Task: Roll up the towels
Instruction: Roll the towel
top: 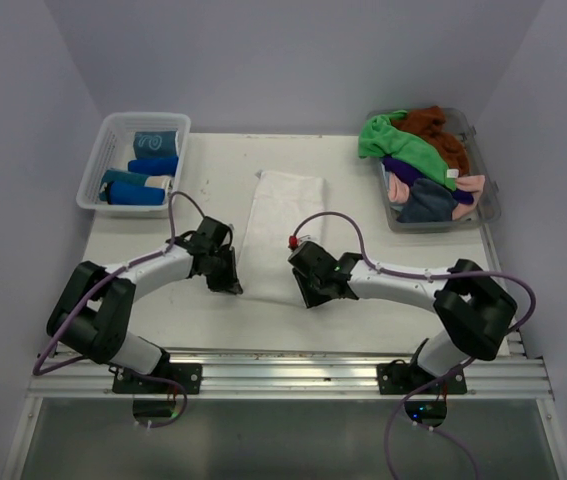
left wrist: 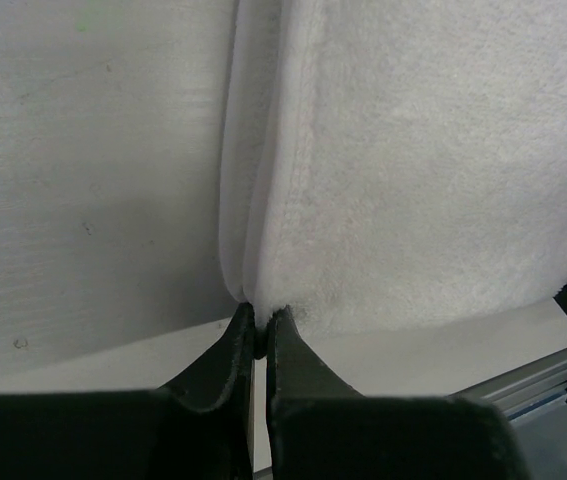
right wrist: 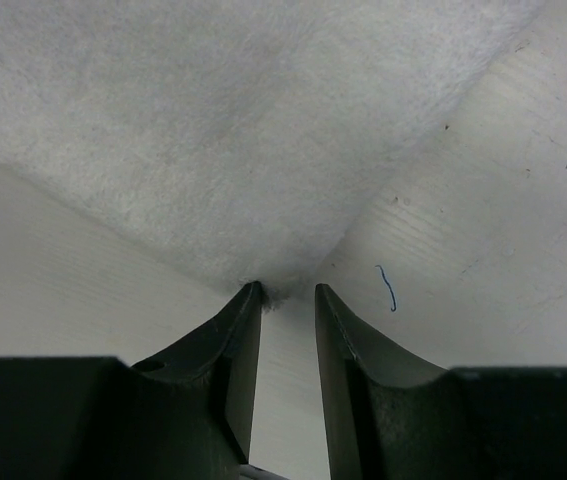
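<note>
Black fingers of the left gripper sit pressed almost together at the near left corner of the white towel; I cannot tell whether cloth is caught between them. The right gripper has its fingers slightly spread at the near right corner. Folded long, the towel lies flat on the table. Rolling seems about to start: pinch both corners firmly, then turn them over. Rolled blue towels sit in the basket, loose towels in the tub.
</note>
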Robot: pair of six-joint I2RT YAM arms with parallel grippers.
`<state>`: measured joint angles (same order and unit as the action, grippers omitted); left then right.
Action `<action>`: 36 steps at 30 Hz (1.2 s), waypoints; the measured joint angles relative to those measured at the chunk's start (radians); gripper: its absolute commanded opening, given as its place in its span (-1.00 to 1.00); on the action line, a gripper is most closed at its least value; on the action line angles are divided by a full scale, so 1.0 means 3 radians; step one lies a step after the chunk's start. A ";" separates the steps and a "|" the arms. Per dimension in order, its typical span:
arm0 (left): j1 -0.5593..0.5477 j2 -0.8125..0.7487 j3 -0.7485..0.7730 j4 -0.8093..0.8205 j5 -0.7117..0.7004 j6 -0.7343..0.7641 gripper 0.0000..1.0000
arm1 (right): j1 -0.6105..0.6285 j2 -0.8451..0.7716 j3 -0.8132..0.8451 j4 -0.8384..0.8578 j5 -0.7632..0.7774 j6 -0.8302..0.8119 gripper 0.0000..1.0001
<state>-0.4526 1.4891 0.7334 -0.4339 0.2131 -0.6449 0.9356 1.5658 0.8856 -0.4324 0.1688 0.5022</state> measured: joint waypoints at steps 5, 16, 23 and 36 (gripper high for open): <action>-0.0001 -0.0137 -0.0116 -0.0004 0.0050 -0.0099 -1.00 | 0.0099 -0.0240 -0.0028 -0.0075 0.0123 -0.0154 -0.18; 0.0000 -0.0300 -0.0187 -0.0093 -0.0004 -0.0240 -1.00 | 0.0376 -0.0134 0.0134 0.0027 0.0155 -0.0734 -0.02; 0.0000 -0.0300 -0.0187 -0.0104 -0.0024 -0.0318 -1.00 | 0.0519 0.0111 0.0254 0.0173 0.0074 -0.1016 0.00; 0.0079 -0.0299 -0.0127 -0.0197 -0.0023 -0.0318 -1.00 | 0.0702 0.0587 0.0304 0.0696 0.0496 -0.1302 -0.66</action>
<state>-0.4290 1.3994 0.6952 -0.4931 0.2062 -0.7403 1.1461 1.7420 0.9768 -0.2237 0.3176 0.1116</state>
